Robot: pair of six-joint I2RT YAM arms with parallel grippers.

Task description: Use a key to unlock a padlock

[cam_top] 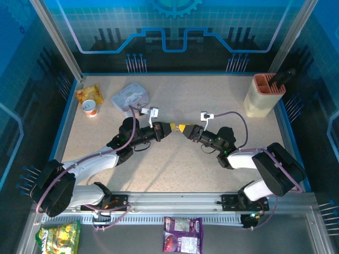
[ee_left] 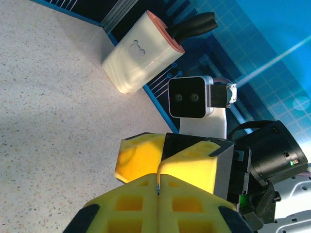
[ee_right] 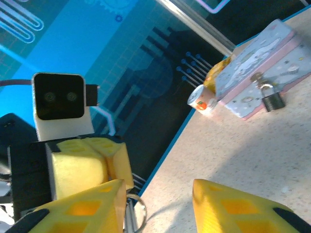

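Two-arm handover of the key, by the look of it, with the unlocking itself not yet begun. Finds the left gripper [cam_top: 170, 128] and the right gripper [cam_top: 183, 128] tip to tip over the middle of the speckled beige table [cam_top: 175, 169]. Shows the left gripper's yellow foam fingers [ee_left: 126, 208] pressed fully together, seemingly pinching the tiny thin silvery metal key [ee_right: 128, 218], a mere sliver at the seam, with its wire ring [ee_right: 144, 208] hanging just beside one of the right gripper's yellow fingers [ee_right: 87, 208]. Leaves those right fingers partly apart, closed on nothing. Places the small dark-bodied padlock with the silvery shackle [ee_right: 272, 99] well apart at the far left, hanging at the front of the flat grey-blue rectangular tin [ee_right: 252, 58], near a little orange-and-white cup [ee_right: 200, 99]. Calls next, probably, for closing the right gripper on the key and opening the left, carrying the key to the far left without loosening the new pinch, then steadying the padlock with the free gripper and lining the blade up with the keyhole. Cannot tell from here which way that keyhole faces.
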